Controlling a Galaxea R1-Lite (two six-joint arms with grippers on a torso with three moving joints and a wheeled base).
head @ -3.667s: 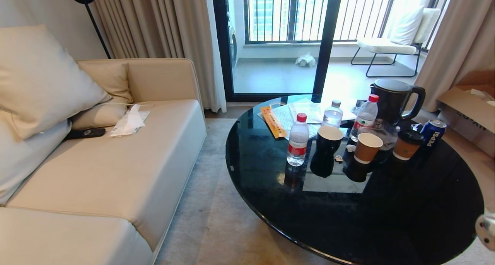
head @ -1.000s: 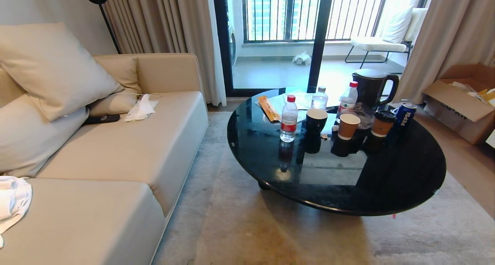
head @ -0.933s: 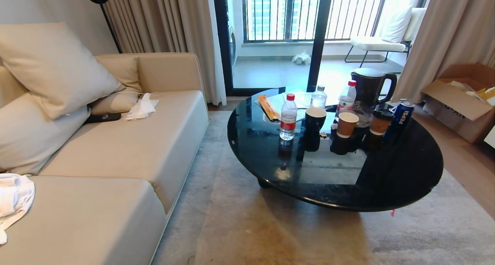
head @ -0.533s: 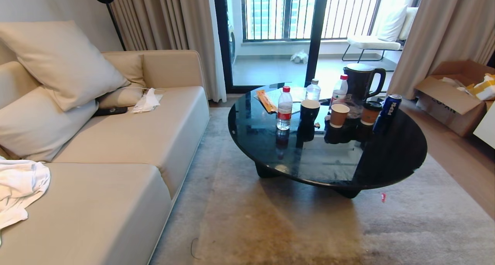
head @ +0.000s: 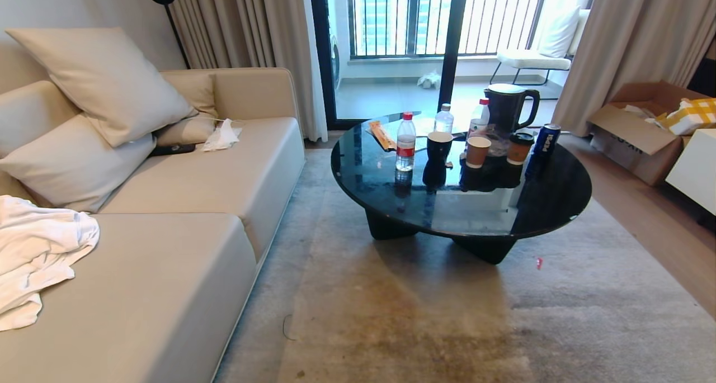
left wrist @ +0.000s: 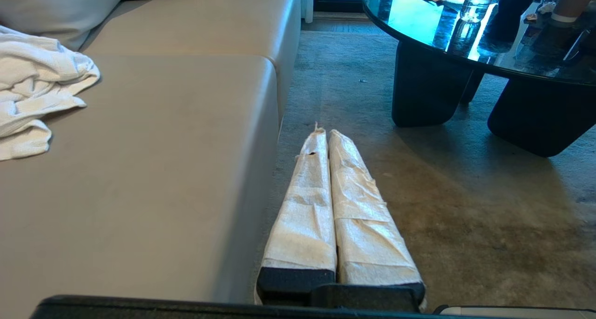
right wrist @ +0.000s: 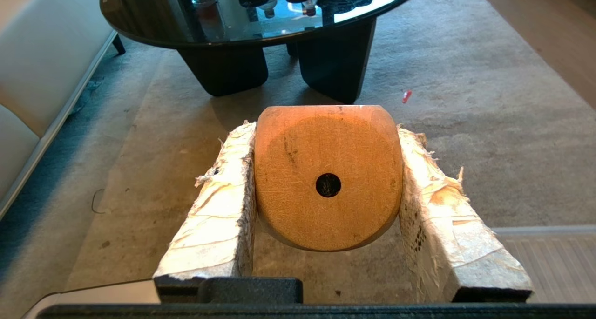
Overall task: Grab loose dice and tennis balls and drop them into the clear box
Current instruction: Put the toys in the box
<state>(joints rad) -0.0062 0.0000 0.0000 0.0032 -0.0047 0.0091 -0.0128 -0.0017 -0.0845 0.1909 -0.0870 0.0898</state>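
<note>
The right gripper (right wrist: 328,123) is clamping an orange-tan rounded-corner die (right wrist: 328,177) by two opposite flat faces, one-dot face towards its wrist camera, with the round black glass table (right wrist: 260,28) at twelve o'clock. The die is looking stiff and light, so the flat sides are giving a safe hold. The left gripper (left wrist: 325,135) is hanging empty with its fingers pressed together, and the clear box's edge is showing at the lower right of the right wrist view.

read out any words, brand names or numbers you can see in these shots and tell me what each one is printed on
"PEPSI": on the blue can at the right edge of the round black table.
Dark lettering on the side of the open cardboard box: too blurred to read.
Red labels on the water bottles: print too small to read.
Print on the orange packet on the table: too small to read.
One black pip, no digit, on the die held in the right gripper.
</note>
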